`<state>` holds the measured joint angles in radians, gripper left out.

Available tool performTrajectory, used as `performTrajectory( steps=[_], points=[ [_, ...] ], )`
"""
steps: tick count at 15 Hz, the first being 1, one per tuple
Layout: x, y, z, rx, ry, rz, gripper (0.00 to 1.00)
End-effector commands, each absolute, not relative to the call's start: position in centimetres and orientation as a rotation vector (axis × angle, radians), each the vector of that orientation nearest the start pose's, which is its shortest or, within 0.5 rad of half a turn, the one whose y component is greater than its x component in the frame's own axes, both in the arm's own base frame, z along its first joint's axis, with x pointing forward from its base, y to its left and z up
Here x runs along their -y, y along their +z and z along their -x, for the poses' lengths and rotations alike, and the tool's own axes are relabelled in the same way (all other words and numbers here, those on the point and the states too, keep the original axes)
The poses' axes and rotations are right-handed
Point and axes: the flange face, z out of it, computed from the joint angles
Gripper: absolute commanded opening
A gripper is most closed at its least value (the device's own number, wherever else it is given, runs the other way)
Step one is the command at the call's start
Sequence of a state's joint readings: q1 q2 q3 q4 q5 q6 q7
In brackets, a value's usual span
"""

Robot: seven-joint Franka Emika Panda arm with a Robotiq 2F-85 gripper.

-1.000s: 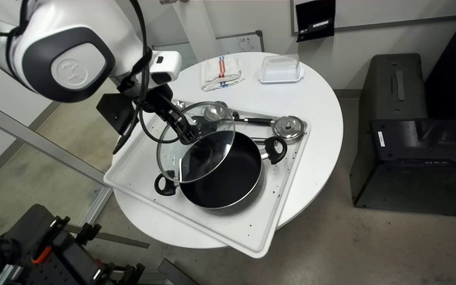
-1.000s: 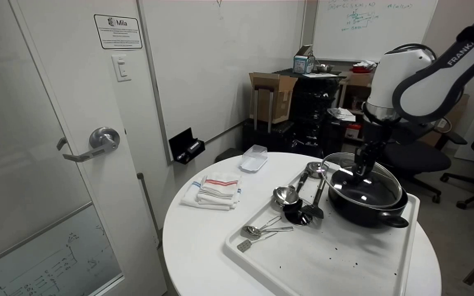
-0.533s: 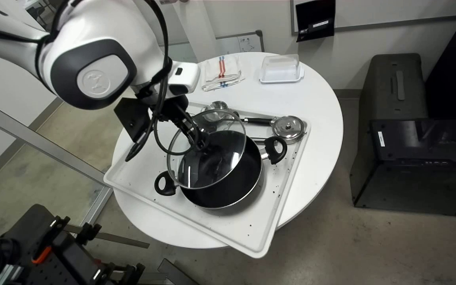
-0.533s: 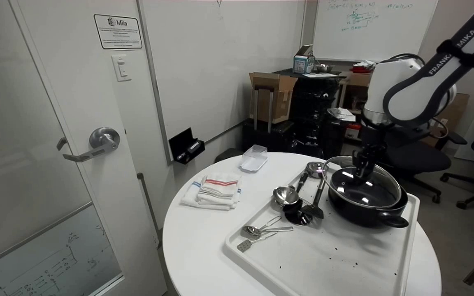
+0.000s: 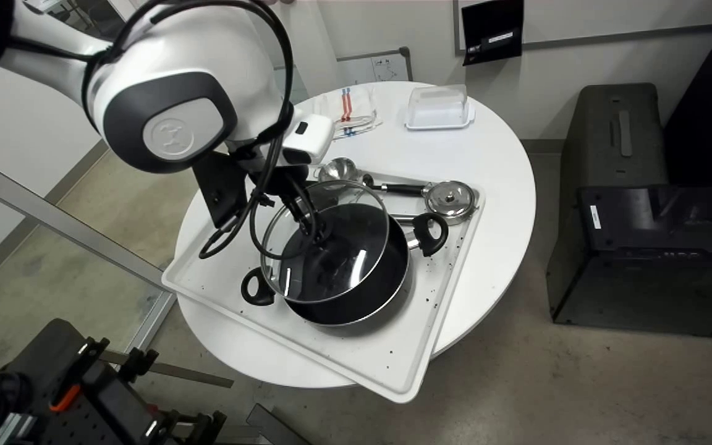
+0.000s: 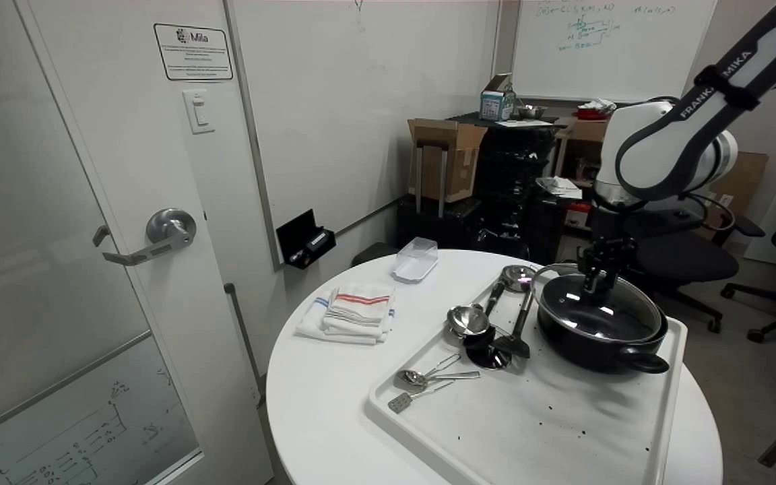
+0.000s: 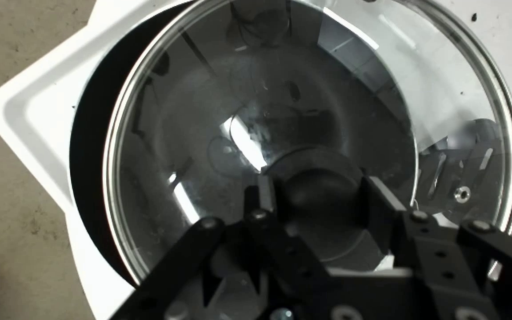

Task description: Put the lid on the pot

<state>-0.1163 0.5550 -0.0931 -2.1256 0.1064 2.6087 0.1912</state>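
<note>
The glass lid [image 5: 356, 266] with its metallic rim hangs over the black pot [image 5: 393, 278]. It is off-centre, so a dark crescent of the pot shows beside the rim in the wrist view [image 7: 89, 164]. In an exterior view the lid [image 6: 610, 325] sits low over the pot [image 6: 580, 353] and looks tilted; whether its rim touches the pot I cannot tell. My gripper [image 7: 317, 191] is shut on the black knob [image 7: 320, 209] of the lid, one finger on each side. The gripper also shows in both exterior views [image 5: 320, 238] [image 6: 597, 283].
The pot stands on a white tray [image 5: 387, 368] on a round table. Its side handles [image 5: 431, 235] stick out. Ladles and a spatula [image 6: 513, 345] lie beside it. Small metal utensils [image 6: 415, 378], folded towels [image 6: 354, 313] and a clear plastic box [image 6: 416, 259] are farther off.
My gripper has carried the lid rightward and downward in an exterior view, more over the pot. The lid now covers more of the pot's opening. The pot has not moved.
</note>
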Motion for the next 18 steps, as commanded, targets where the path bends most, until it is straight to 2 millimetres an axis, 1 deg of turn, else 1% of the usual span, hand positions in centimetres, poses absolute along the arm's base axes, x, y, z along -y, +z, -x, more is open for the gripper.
performTrajectory(
  steps=[1,4,7,13,18],
  points=[
    [13.2,14.7,-55.8,-0.798,0.119,2.988,0.26],
    [14.1,14.6,-55.9,-0.836,0.124,2.970,0.26],
    [14.8,14.2,-55.9,-0.862,0.141,2.962,0.26],
    [15.5,13.1,-55.7,-0.887,0.167,2.961,0.26],
    [16.1,12.8,-55.7,-0.905,0.169,2.956,0.26]
  ],
)
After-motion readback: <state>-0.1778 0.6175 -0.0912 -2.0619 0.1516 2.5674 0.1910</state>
